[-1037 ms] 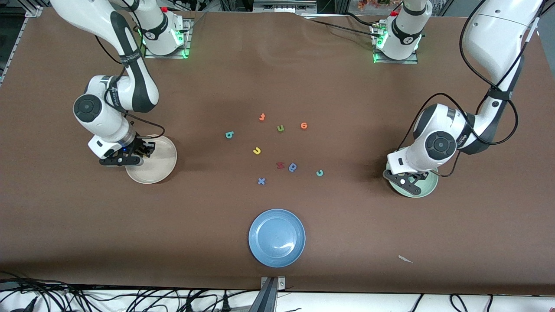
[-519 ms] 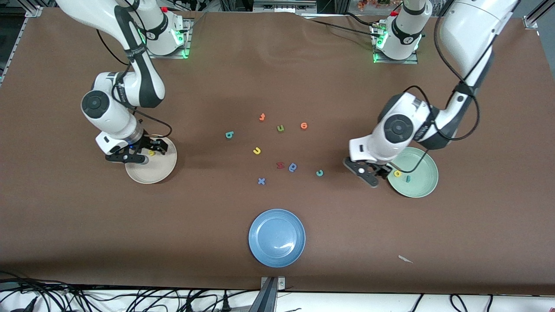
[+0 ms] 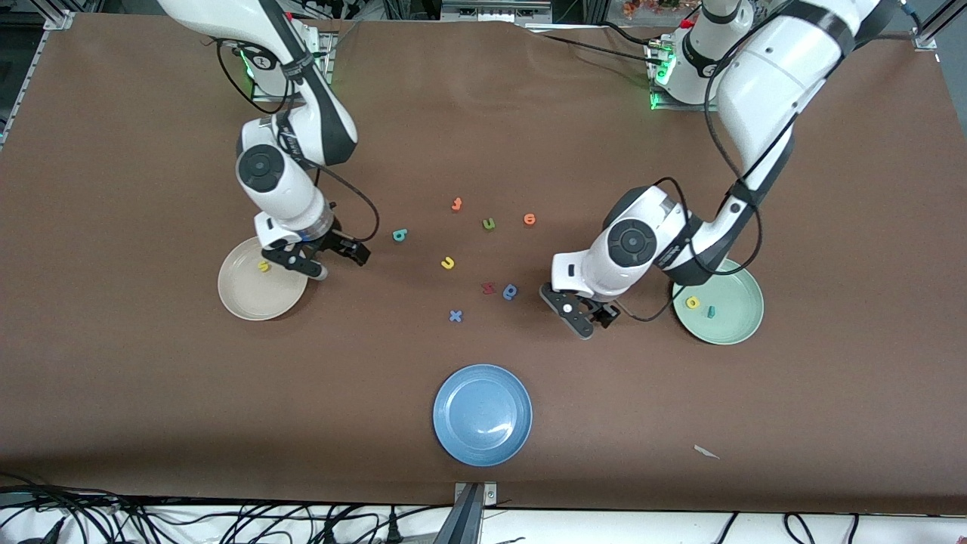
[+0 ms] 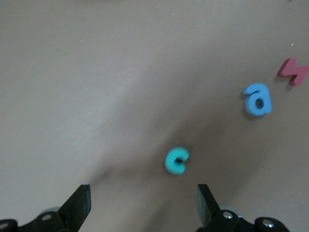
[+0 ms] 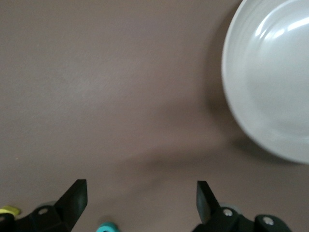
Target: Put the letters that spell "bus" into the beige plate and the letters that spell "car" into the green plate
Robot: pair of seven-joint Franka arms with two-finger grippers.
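Note:
The beige plate point(image 3: 257, 298) holds a yellow "s" point(image 3: 264, 266). The green plate point(image 3: 731, 323) holds a yellow "a" point(image 3: 692, 302) and a teal "r" point(image 3: 710, 310). My right gripper point(image 3: 332, 261) hangs open between the beige plate and the teal "b" point(image 3: 400, 235); its wrist view shows the plate's rim point(image 5: 270, 82) and the "b" point(image 5: 107, 227). The yellow "u" point(image 3: 447, 263) lies mid-table. My left gripper point(image 3: 593, 321) is open over the light-blue "c" point(image 4: 176, 160), which the front view hides.
A green "u" point(image 3: 489, 224), two orange letters point(image 3: 456, 204) point(image 3: 529, 219), a red letter point(image 3: 488, 287), a darker blue letter point(image 3: 511, 292) and a blue "x" point(image 3: 455, 316) lie mid-table. A blue plate point(image 3: 482, 414) sits nearest the front camera. A paper scrap point(image 3: 706, 452) lies toward the left arm's end.
Both grippers opened over their plates and swung toward the middle letters. The yellow "s" now lies in the beige plate; the "a" and "r" show in the green plate.

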